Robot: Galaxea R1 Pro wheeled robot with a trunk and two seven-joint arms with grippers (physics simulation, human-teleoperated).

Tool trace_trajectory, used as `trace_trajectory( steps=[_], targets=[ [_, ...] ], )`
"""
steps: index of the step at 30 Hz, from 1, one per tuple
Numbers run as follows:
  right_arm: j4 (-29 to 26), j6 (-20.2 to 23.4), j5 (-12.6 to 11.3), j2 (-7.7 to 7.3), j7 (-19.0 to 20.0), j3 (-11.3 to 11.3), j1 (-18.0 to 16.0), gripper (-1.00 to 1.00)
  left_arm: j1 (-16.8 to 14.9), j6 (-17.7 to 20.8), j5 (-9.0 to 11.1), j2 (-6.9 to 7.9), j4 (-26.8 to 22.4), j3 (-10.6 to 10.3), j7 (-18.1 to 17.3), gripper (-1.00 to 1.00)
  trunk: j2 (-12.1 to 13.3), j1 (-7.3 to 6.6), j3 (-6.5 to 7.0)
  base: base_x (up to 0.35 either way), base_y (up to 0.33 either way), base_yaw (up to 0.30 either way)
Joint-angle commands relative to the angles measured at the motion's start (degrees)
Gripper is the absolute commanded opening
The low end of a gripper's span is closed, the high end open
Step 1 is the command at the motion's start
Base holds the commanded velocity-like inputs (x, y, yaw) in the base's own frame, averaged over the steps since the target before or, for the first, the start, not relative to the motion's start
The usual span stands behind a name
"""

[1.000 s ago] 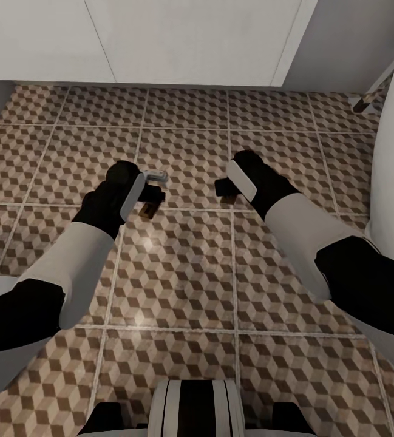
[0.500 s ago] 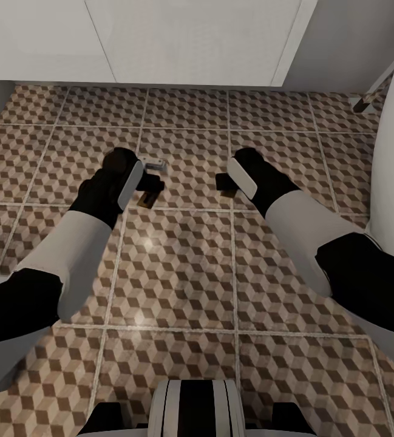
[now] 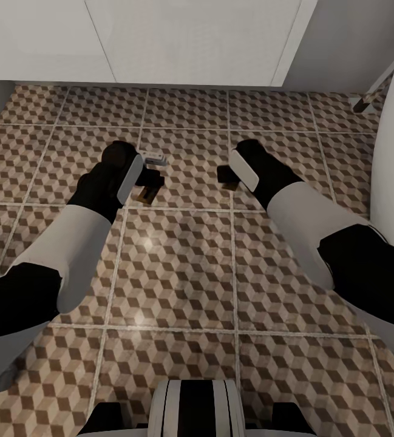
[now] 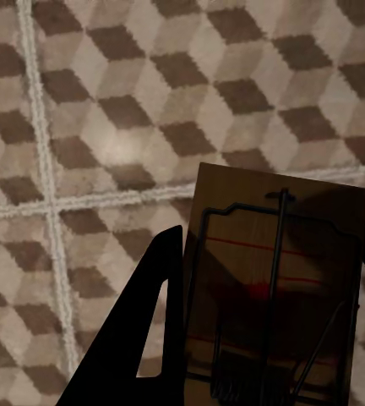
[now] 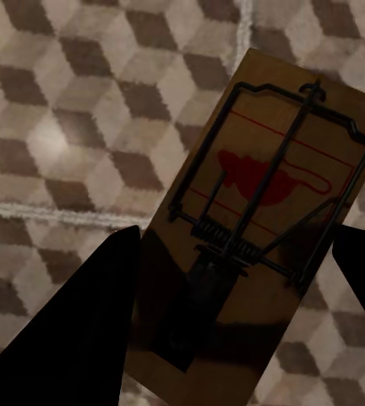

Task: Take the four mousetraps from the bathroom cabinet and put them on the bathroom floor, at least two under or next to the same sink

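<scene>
Both arms have crept toward twelve o'clock over the last second while the camera held steady, the left wrist now a little higher on the tile pattern and the right one likewise. From the head view I see my left gripper low over the bathroom floor, with the left mousetrap poking out at its five o'clock side, and a small grey metal piece moving along with it at its one o'clock. My left wrist view shows that trap seated between the dark fingers, which press on its long edges, so I read the jaws as clamped on it. My right gripper sits at about three o'clock from the left one, well apart. Its wrist view shows the right mousetrap, red spot up, lying between the two fingers, gripped at its near end above the tiles.
</scene>
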Motion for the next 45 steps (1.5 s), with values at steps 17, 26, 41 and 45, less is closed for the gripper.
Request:
trace_trajectory(
  steps=[17,26,41,45],
  targets=[
    [1.50,-3.48,-0.56,0.00,-0.58,0.28,-0.87,-1.00,-0.11,-0.82,0.51,-0.39,1.39,-0.15,0.52,-1.00,-0.01,-0.01,-0.03,0.021,0.010,0.000],
    [1.87,-3.60,-0.54,0.00,-0.59,0.33,-0.90,-1.00,-0.11,-1.29,0.45,-0.66,1.61,-0.14,0.59,-1.00,-0.01,-0.01,-0.03,0.040,0.029,0.000],
    [2.28,-3.61,-0.56,0.00,-0.59,0.49,-0.90,-1.00,-0.11,-1.37,0.44,-0.79,1.63,-0.14,0.60,-1.00,-0.01,-0.01,-0.03,0.066,0.055,0.000],
    [2.29,-3.61,-0.56,0.00,-0.59,0.51,-0.90,-1.00,-0.11,-1.42,0.45,-0.79,1.65,-0.14,0.60,-1.00,-0.01,-0.01,-0.03,0.096,0.087,0.000]
  ],
)
